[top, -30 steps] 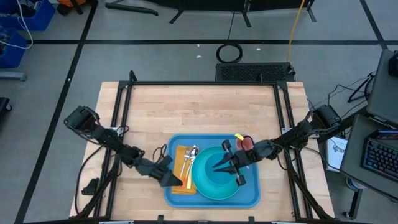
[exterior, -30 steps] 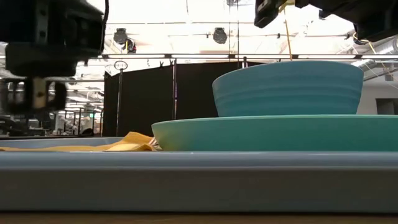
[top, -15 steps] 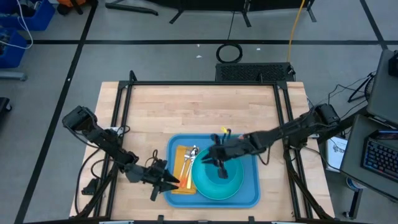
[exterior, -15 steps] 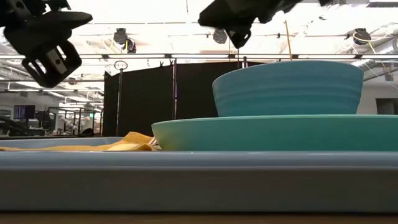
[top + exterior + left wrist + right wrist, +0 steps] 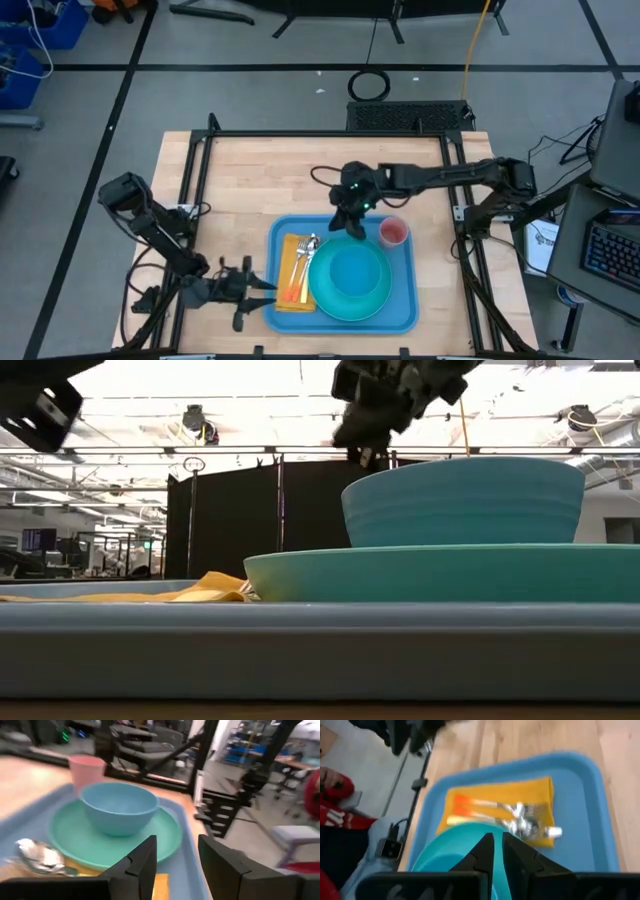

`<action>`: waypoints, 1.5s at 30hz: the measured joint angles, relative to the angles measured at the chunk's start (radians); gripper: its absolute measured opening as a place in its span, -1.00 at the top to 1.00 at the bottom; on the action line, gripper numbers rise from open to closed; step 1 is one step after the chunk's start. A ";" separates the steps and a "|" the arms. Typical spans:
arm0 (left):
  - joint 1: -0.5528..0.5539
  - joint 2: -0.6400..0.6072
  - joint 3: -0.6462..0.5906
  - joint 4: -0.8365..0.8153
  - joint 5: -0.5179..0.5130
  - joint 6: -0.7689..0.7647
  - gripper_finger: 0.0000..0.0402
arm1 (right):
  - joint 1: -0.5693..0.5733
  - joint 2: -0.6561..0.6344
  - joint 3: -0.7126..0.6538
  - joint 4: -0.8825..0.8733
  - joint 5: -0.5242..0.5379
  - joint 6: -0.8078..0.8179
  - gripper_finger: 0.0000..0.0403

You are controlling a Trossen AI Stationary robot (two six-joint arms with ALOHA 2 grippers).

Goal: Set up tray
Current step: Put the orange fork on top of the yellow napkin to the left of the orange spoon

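Note:
The blue tray [image 5: 402,314] lies at the table's near middle. On it rest a teal plate [image 5: 322,301] bearing a teal bowl [image 5: 352,278], a yellow napkin [image 5: 285,301] with a fork and spoon [image 5: 304,262] on top, and a pink cup [image 5: 393,233] at the far right corner. My right gripper [image 5: 350,218] hovers shut above the tray's far edge, beyond the bowl. My left gripper [image 5: 256,293] is open and empty, left of the tray, pointing at the napkin. In the left wrist view the bowl [image 5: 119,807] is left of the gap between the fingers.
Bare wood tabletop [image 5: 300,175] stretches beyond the tray toward the far edge. A black frame [image 5: 200,150] runs round the table. In the low view the tray's near rim [image 5: 320,650] fills the foreground, with the plate [image 5: 440,572] and bowl [image 5: 462,500] behind it.
My right gripper, which stood open round the bowl, has come down, gone toward the table's far edge and turned, and its fingers have come together. My left gripper has drawn back from the napkin's left edge toward the table's left and risen. The bowl, plate and napkin stay put.

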 joint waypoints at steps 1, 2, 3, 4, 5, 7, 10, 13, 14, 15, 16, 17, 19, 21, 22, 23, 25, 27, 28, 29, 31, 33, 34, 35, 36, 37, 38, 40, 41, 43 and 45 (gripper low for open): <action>-0.016 0.000 0.000 0.000 -0.037 0.022 0.27 | -0.011 0.012 -0.001 -0.003 -0.012 -0.001 0.86; -0.036 0.000 0.000 0.000 -0.085 0.040 0.27 | -0.021 0.032 0.002 0.019 -0.017 -0.003 0.86; -0.054 0.000 0.000 0.002 -0.139 0.048 0.27 | -0.029 0.052 0.009 0.032 -0.025 -0.003 0.86; -0.070 0.000 0.000 0.002 -0.194 0.052 0.27 | -0.034 0.072 0.016 0.023 -0.033 0.000 0.86; -0.082 0.000 0.000 0.000 -0.238 0.047 0.27 | -0.036 0.093 0.030 0.006 -0.036 0.003 0.86; -0.104 0.000 0.000 -0.006 -0.305 0.041 0.27 | -0.036 0.148 0.084 -0.009 -0.036 -0.013 0.86; -0.124 -0.001 0.000 -0.006 -0.357 0.041 0.27 | -0.025 0.229 0.186 -0.142 -0.036 -0.057 0.86; -0.132 -0.002 0.000 -0.005 -0.366 0.040 0.27 | -0.014 0.316 0.304 -0.281 -0.034 -0.085 0.88; -0.132 -0.002 0.000 -0.007 -0.365 0.035 0.27 | -0.012 0.341 0.341 -0.321 -0.035 -0.087 0.88; -0.132 -0.002 0.000 -0.011 -0.365 0.033 0.27 | -0.012 0.365 0.379 -0.347 -0.036 -0.093 0.88; -0.131 -0.002 0.000 -0.011 -0.365 0.030 0.27 | -0.012 0.383 0.411 -0.372 -0.036 -0.106 0.88; -0.131 -0.002 0.000 -0.011 -0.365 0.027 0.27 | -0.013 0.399 0.437 -0.403 -0.036 -0.118 0.88; -0.132 -0.002 0.000 -0.011 -0.364 0.027 0.27 | -0.014 0.434 0.484 -0.439 -0.036 -0.136 0.87; -0.132 -0.002 0.000 -0.011 -0.365 0.025 0.27 | -0.014 0.460 0.509 -0.448 -0.036 -0.154 0.86; -0.132 -0.002 0.000 -0.011 -0.367 0.025 0.27 | -0.014 0.472 0.517 -0.454 -0.036 -0.160 0.85; -0.132 -0.002 0.000 -0.011 -0.373 0.025 0.27 | -0.014 0.485 0.525 -0.453 -0.037 -0.167 0.85; -0.132 -0.002 0.000 -0.012 -0.386 0.025 0.27 | -0.013 0.503 0.535 -0.446 -0.058 -0.187 0.85; -0.132 -0.002 0.000 -0.012 -0.389 0.026 0.27 | -0.013 0.523 0.536 -0.443 -0.079 -0.190 0.86; -0.132 -0.002 0.000 -0.013 -0.389 0.029 0.27 | -0.013 0.529 0.536 -0.435 -0.085 -0.194 0.86; -0.132 -0.002 0.000 -0.013 -0.389 0.029 0.27 | -0.012 0.534 0.536 -0.426 -0.084 -0.194 0.86; -0.132 -0.002 0.000 -0.020 -0.388 0.025 0.27 | -0.011 0.537 0.536 -0.419 -0.085 -0.197 0.86; -0.132 -0.002 0.000 -0.031 -0.387 0.023 0.27 | -0.011 0.535 0.536 -0.400 -0.086 -0.202 0.85; -0.132 -0.002 0.000 -0.034 -0.386 0.018 0.27 | -0.009 0.535 0.536 -0.387 -0.086 -0.204 0.84; -0.132 -0.002 0.000 -0.038 -0.386 0.017 0.27 | -0.008 0.535 0.536 -0.373 -0.085 -0.204 0.83; -0.132 -0.002 0.000 -0.038 -0.386 0.017 0.27 | -0.008 0.535 0.536 -0.363 -0.086 -0.201 0.82; -0.132 -0.002 0.000 -0.037 -0.386 0.017 0.27 | -0.007 0.535 0.536 -0.356 -0.086 -0.197 0.81; -0.132 -0.002 0.000 -0.037 -0.386 0.016 0.27 | -0.007 0.535 0.536 -0.352 -0.086 -0.187 0.79; -0.132 -0.002 0.000 -0.038 -0.385 0.018 0.27 | -0.007 0.535 0.536 -0.352 -0.086 -0.176 0.76; -0.132 -0.002 0.000 -0.037 -0.385 0.018 0.27 | -0.007 0.535 0.536 -0.354 -0.086 -0.174 0.74; -0.132 -0.002 0.000 -0.037 -0.384 0.018 0.27 | -0.007 0.537 0.535 -0.347 -0.086 -0.169 0.68; -0.132 -0.002 0.000 -0.037 -0.384 0.018 0.27 | -0.007 0.549 0.536 -0.319 -0.088 -0.155 0.61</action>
